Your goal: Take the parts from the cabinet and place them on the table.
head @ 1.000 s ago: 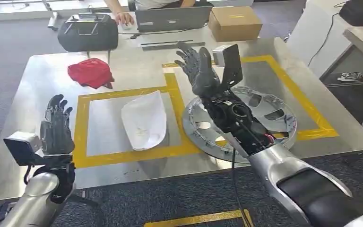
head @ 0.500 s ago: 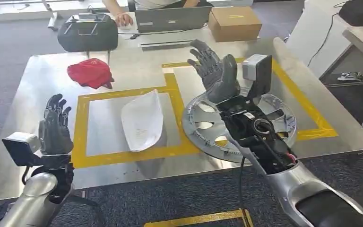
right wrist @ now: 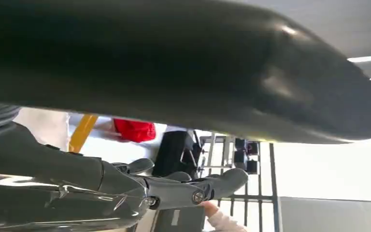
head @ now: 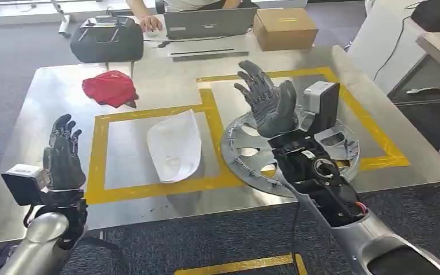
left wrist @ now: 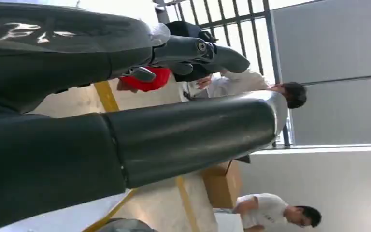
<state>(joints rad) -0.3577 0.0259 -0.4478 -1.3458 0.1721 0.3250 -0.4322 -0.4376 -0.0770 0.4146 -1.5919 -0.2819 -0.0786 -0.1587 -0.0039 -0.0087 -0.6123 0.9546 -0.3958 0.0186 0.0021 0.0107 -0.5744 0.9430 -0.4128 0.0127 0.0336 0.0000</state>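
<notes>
The right hand (head: 269, 103) is up in the air above the silver wheel cover (head: 289, 150). Its fingers (head: 251, 77) are spread apart and hold nothing. The wheel cover lies flat on the metal surface (head: 166, 86), across a line of yellow tape (head: 209, 103) and near the front edge. Beside it, inside a yellow tape box, lies a white curved part (head: 175, 146). The two parts are close but do not touch.

The left hand (head: 63, 154) is raised at the front left corner of the surface. Its fingers point up, a little apart, and hold nothing.

A red cloth (head: 110, 87) sits farther back on the left. Behind it are a black bag (head: 106, 39), a laptop (head: 209, 23) and a brown cardboard box (head: 284, 27). A person's hand (head: 149, 22) rests by the laptop.

There is a faint mark on the white part, but it is too small to read. No other writing can be read on any of the things.
</notes>
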